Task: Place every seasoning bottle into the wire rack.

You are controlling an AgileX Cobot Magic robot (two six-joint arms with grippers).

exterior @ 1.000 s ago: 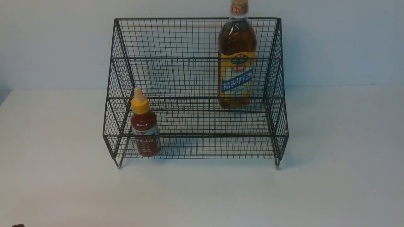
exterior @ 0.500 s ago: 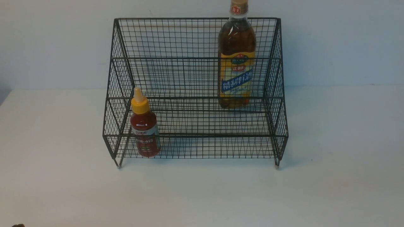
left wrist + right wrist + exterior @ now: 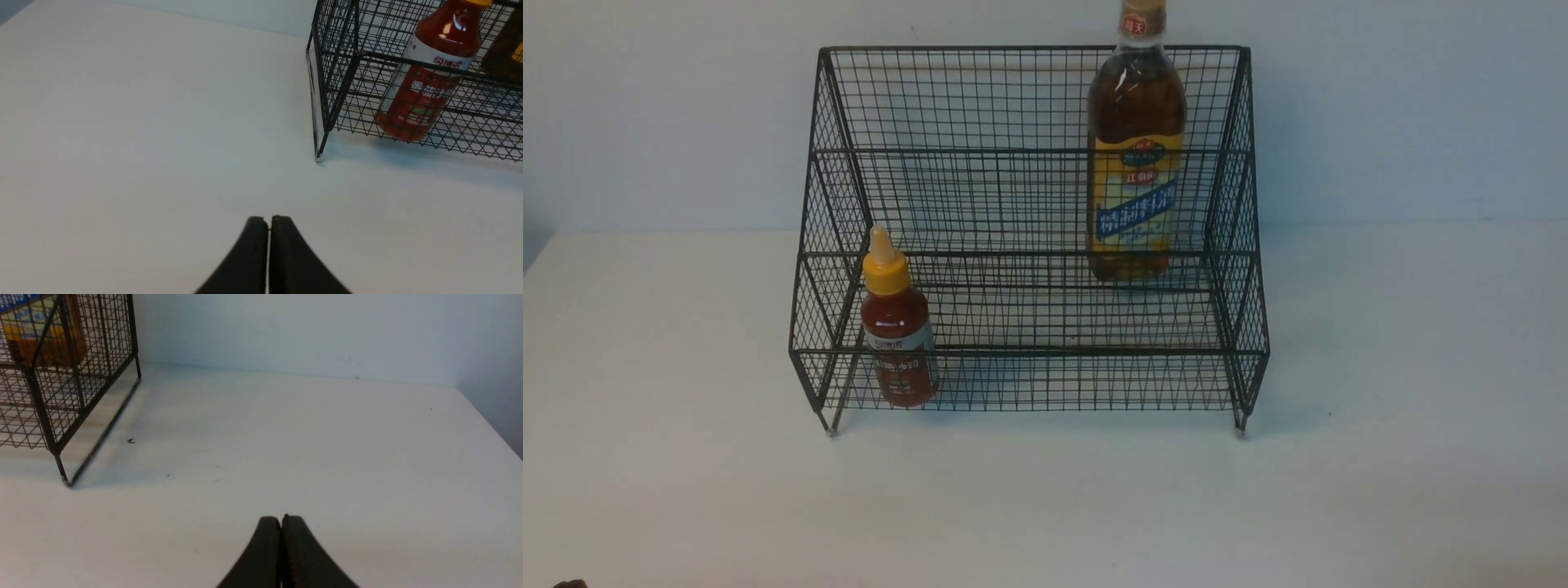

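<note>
The black wire rack (image 3: 1029,155) stands mid-table against the wall. A small red-sauce bottle (image 3: 897,335) with a yellow nozzle cap stands upright at the front of its floor, at the left end. A tall amber bottle (image 3: 1135,155) with a yellow-blue label stands at the rear of the same floor, toward the right. My left gripper (image 3: 269,218) is shut and empty over bare table, short of the rack's left front foot (image 3: 318,157); the red bottle (image 3: 425,85) shows through the mesh. My right gripper (image 3: 281,517) is shut and empty, off the rack's (image 3: 61,375) right side.
A white table (image 3: 1045,506) carries the rack, with a pale wall (image 3: 1405,106) right behind it. In the right wrist view the table's right edge (image 3: 490,424) runs close to a side wall. A tiny dark speck (image 3: 130,441) lies near the rack's right foot.
</note>
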